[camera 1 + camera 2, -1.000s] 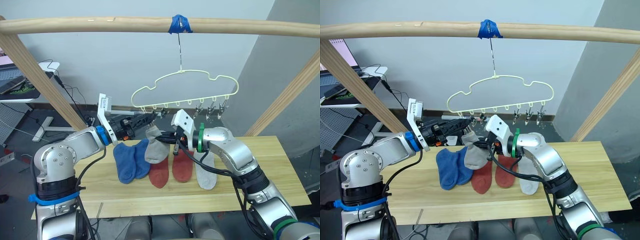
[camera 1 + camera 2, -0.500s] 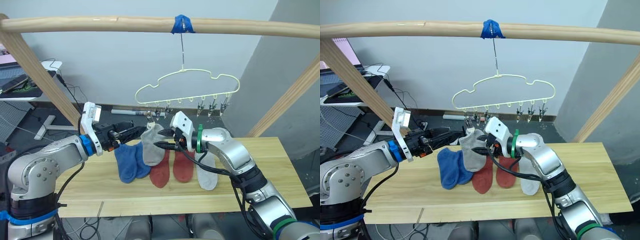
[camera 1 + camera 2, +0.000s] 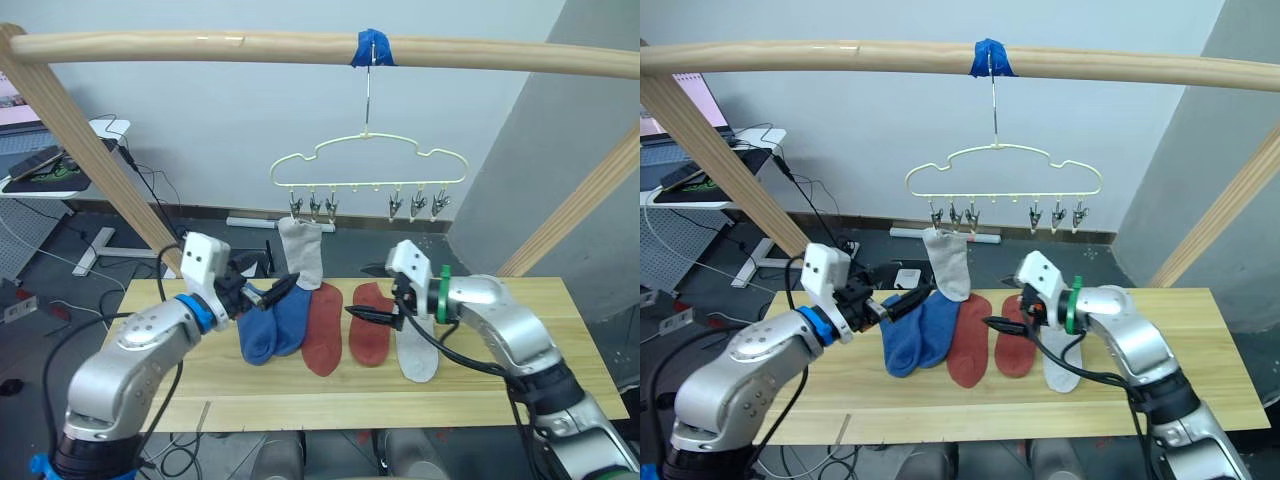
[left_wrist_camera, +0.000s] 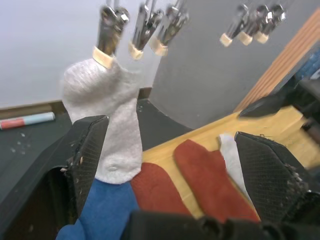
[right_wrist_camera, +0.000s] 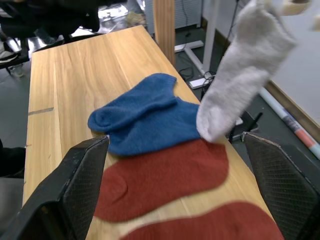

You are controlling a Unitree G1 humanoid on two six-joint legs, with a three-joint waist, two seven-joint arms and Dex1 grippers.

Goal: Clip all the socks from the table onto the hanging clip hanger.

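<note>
The pale-yellow clip hanger (image 3: pixel 365 165) hangs by its hook from the top pole. One light grey sock (image 3: pixel 303 252) dangles from a clip at its left end, also seen as the grey sock (image 4: pixel 112 125) in the left wrist view. On the table (image 3: pixel 520 380) lie two overlapping blue socks (image 3: pixel 270 322), two rust-red socks (image 3: pixel 322 330), and a second grey sock (image 3: pixel 415 348). My left gripper (image 3: pixel 265 293) is open over the blue socks, below and left of the hanging sock. My right gripper (image 3: pixel 368 292) is open above the right-hand red sock, holding nothing.
A round wooden top pole (image 3: pixel 250 45) carries the hanger under blue tape (image 3: pixel 372 47). Slanted poles stand at the left (image 3: pixel 90 160) and right (image 3: pixel 580 200). A desk with cables (image 3: pixel 60 160) stands behind on the left. Bare tabletop lies right of the socks.
My right gripper opened and let go of the grey sock, which now hangs from the clip. Both grippers drew back and down from the hanger toward the table.
</note>
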